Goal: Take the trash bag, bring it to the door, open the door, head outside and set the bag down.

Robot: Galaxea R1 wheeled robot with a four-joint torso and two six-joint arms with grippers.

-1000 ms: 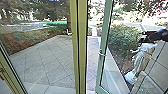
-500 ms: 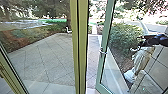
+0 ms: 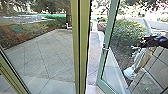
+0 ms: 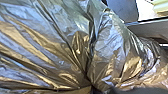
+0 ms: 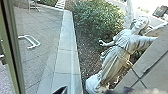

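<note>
At the right of the head view, my right gripper is on the dark arm, in front of the green-framed glass door. The door stands partly open beside the yellow-green post, with a small handle on its frame. A dark part of the right gripper shows in the right wrist view, with door glass around it. The shiny trash bag spreads across the left wrist view; its folds draw together tightly at my left gripper, shut on it.
Beyond the glass lies a paved yard. A pale statue stands beside a bush and a stone kerb, near a tiled wall on the right. A narrow opening separates the post from the door.
The head view has shifted, with the yard higher in it. My right arm sits lower than before, and the door's frame appears slightly farther right.
</note>
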